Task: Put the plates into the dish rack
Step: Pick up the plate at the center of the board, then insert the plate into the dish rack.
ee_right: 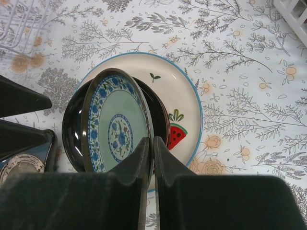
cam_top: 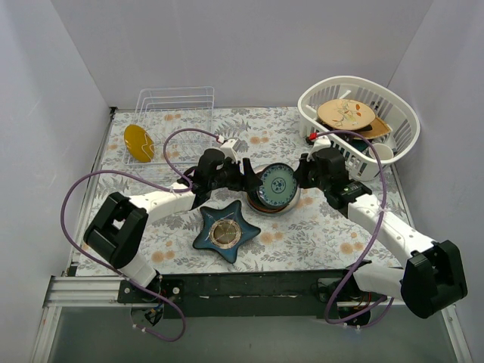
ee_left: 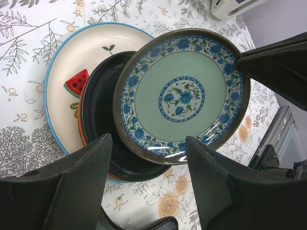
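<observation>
Loading barely begun: one yellow plate (cam_top: 138,142) at the dish rack (cam_top: 175,94).
My right gripper (ee_right: 153,141) pinches the teal plate (ee_left: 184,93); my left gripper (ee_left: 147,143) gapes empty.

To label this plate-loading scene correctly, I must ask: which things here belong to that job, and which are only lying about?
For the job: wire dish rack; teal plate, its rim pinched by the right claw; plate stack under it; yellow plate in the rack.
Lying about: blue star dish; white basket with tan plate.
</observation>
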`<state>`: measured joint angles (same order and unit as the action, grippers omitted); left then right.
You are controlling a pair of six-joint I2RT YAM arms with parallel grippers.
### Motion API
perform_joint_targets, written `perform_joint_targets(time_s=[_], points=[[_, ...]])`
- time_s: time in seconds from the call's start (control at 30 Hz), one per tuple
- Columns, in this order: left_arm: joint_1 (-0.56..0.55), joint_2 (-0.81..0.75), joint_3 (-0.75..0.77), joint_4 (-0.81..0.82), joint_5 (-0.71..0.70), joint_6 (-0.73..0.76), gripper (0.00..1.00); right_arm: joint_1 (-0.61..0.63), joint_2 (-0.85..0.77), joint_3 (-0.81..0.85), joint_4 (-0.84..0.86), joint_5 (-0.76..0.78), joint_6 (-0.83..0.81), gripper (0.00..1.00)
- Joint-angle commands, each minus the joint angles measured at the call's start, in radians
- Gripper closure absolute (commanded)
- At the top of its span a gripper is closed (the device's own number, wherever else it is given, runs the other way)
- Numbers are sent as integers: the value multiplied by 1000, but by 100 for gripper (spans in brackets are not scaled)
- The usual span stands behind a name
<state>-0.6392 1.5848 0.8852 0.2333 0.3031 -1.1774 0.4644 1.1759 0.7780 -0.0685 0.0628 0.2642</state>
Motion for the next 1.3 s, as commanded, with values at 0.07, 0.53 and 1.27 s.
perform_joint_targets(time_s=[0.07, 0.53, 1.27], points=[[-7, -6, 17, 47, 7, 7, 38, -15, -48, 73, 22, -31, 32, 99], [-7, -22, -22, 81, -2, -7, 38, -44, -81, 147, -16, -55, 49, 99], [-7, -13, -64, 279, 91, -172, 53, -61, -114, 182, -50, -121, 89, 99]])
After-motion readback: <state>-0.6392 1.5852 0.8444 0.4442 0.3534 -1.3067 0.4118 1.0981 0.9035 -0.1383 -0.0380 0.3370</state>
